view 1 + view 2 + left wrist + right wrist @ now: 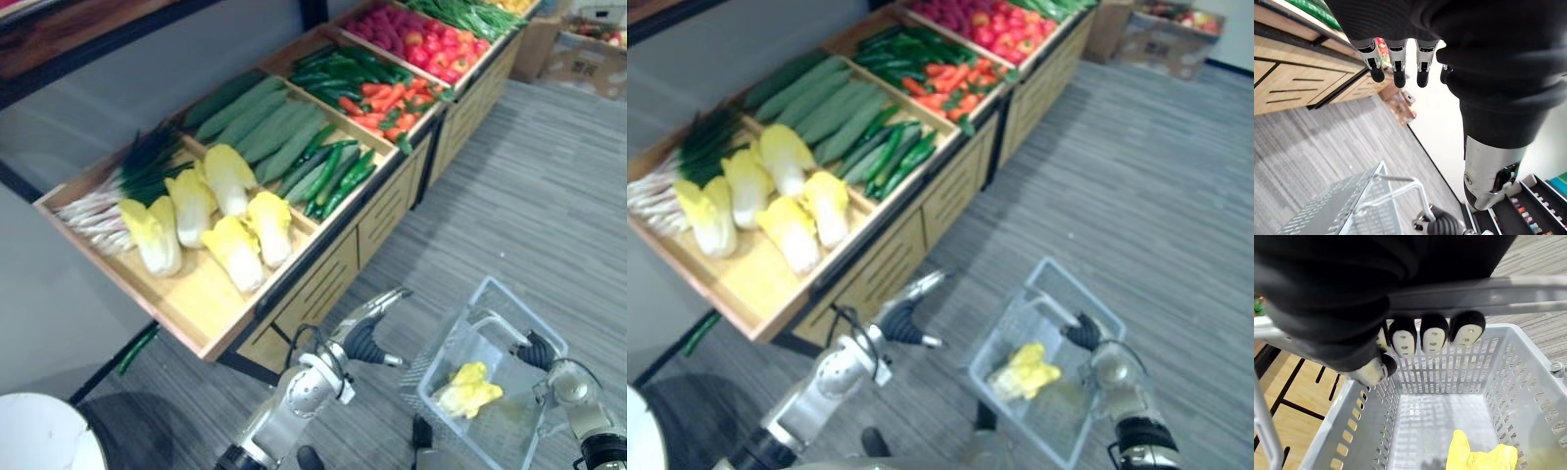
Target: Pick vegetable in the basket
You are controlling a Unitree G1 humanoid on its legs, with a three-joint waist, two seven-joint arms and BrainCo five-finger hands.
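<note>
Below the right hand (1403, 335), clenched round the handle (1488, 293) of the grey basket (512, 299), lay one yellow cabbage (468, 389) — that drop apparently done. The left hand (370, 333) hung empty beside it, fingers slack — next, likely, a reach to the cabbages (230, 176) beyond.

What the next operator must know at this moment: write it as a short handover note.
Left hand: open and empty, in front of the shelf, beside the basket.
Right hand: shut on the handle, holding the basket.
Things: one yellow cabbage lies in the basket. Five shelf cabbages lie in the wooden tray, next to cucumbers.
Done: one vegetable is in the basket.
Left: probably nothing if one is enough. Otherwise reach the left hand to the tray for another and keep the right hand's hold on the handle.
</note>
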